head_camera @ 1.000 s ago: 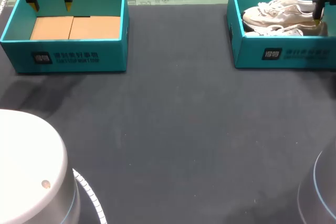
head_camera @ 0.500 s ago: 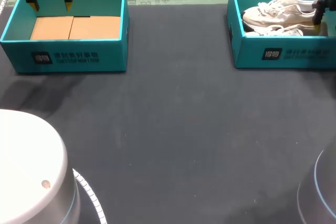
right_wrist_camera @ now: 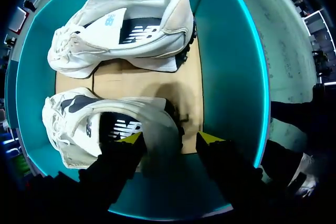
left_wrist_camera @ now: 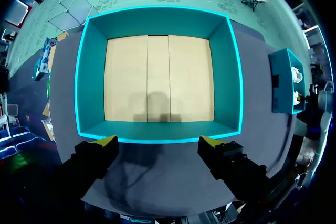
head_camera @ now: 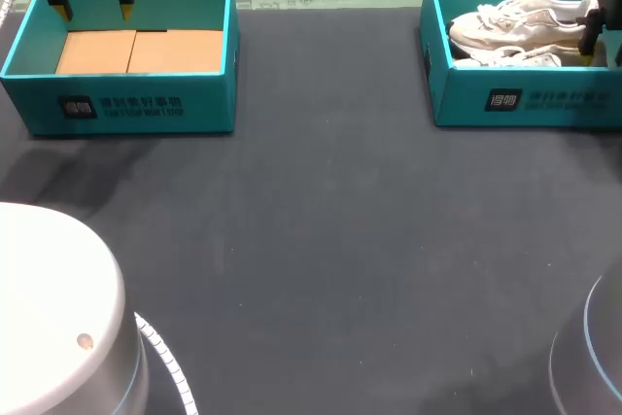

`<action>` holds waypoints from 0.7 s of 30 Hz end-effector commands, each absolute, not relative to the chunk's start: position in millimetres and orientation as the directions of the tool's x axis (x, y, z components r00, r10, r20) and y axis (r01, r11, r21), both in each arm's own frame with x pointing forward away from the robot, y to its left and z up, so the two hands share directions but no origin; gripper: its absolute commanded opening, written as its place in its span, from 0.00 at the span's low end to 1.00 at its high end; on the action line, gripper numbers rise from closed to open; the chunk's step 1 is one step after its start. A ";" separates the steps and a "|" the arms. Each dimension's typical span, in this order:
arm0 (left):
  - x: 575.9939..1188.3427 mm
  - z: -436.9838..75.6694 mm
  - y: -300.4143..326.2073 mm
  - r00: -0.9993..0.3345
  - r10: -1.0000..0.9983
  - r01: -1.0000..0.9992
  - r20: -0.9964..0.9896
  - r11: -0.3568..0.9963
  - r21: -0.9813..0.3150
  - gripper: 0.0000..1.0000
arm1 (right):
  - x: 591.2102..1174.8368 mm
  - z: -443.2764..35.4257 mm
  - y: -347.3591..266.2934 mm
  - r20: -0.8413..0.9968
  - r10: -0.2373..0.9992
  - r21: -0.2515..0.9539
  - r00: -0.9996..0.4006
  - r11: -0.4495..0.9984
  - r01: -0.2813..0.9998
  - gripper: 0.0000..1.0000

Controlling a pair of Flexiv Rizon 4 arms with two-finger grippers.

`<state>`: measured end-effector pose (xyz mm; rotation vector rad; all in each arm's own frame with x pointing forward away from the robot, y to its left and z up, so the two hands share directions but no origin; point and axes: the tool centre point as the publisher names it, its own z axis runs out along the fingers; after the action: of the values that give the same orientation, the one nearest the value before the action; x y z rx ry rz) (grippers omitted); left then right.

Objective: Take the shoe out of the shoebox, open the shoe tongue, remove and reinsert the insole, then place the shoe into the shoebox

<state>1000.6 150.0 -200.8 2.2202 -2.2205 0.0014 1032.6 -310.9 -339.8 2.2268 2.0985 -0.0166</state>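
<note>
- Filled shoebox (right_wrist_camera: pixel 233 61): teal, open-topped, standing on the dark table (head_camera: pixel 340 240). It is the reference for every entry below.
- Near shoe (right_wrist_camera: pixel 100 124): white trainer inside the filled shoebox, along the wall on the robot's side. Its long axis follows the box's length, with the toe toward the end facing the table's middle and the heel toward the outer end.
- Far shoe (right_wrist_camera: pixel 121 32): white trainer inside the filled shoebox, beside the near shoe along the opposite wall, heading the same way.
- Right gripper (right_wrist_camera: pixel 170 139): inside the filled shoebox at its heel end, pointing downward. The fingers are spread and straddle the near shoe's heel. One tip sits at the shoe's opening and the other shows a gap, so it is released and grasps nothing yet.
- Assessment: the right arm is much the nearer. The pick likely needs the fingers to close on the heel, along the long axis, and then lift clear of the walls.
- Left gripper (left_wrist_camera: pixel 157 142): well apart from the filled shoebox, above a rim of the empty shoebox (left_wrist_camera: pixel 92 77). Its fingers are spread and hold nothing.
</note>
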 end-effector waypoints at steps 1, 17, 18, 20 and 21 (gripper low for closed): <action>1000.4 -200.2 149.9 0.000 -1.000 -1.000 0.001 0.000 0.001 1.00 | 1037.8 -347.7 -314.9 -0.063 0.997 0.044 0.055 -0.052 0.998 0.71; 1000.4 -200.2 149.9 0.000 -1.000 -1.000 0.001 0.000 0.001 1.00 | 1041.1 -363.2 -316.7 -0.072 0.997 0.019 0.024 -0.023 1.000 0.82; 1000.4 -200.2 149.9 0.000 -1.000 -1.000 0.001 0.000 0.001 1.00 | 1040.9 -364.8 -315.7 -0.074 0.997 0.015 0.017 -0.016 1.000 0.82; 1000.4 -200.2 149.9 0.000 -1.000 -1.000 0.001 0.000 0.001 1.00 | 1041.2 -367.2 -314.9 -0.076 0.997 0.010 0.012 -0.011 1.000 0.80; 1000.4 -200.2 149.9 0.000 -1.000 -1.000 0.001 0.000 0.001 1.00 | 1041.2 -367.9 -314.5 -0.076 0.997 0.008 0.010 -0.010 1.000 0.77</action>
<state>1000.6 150.0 -200.8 2.2202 -2.2205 0.0014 1036.5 -315.7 -364.3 2.1866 2.1644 -0.0639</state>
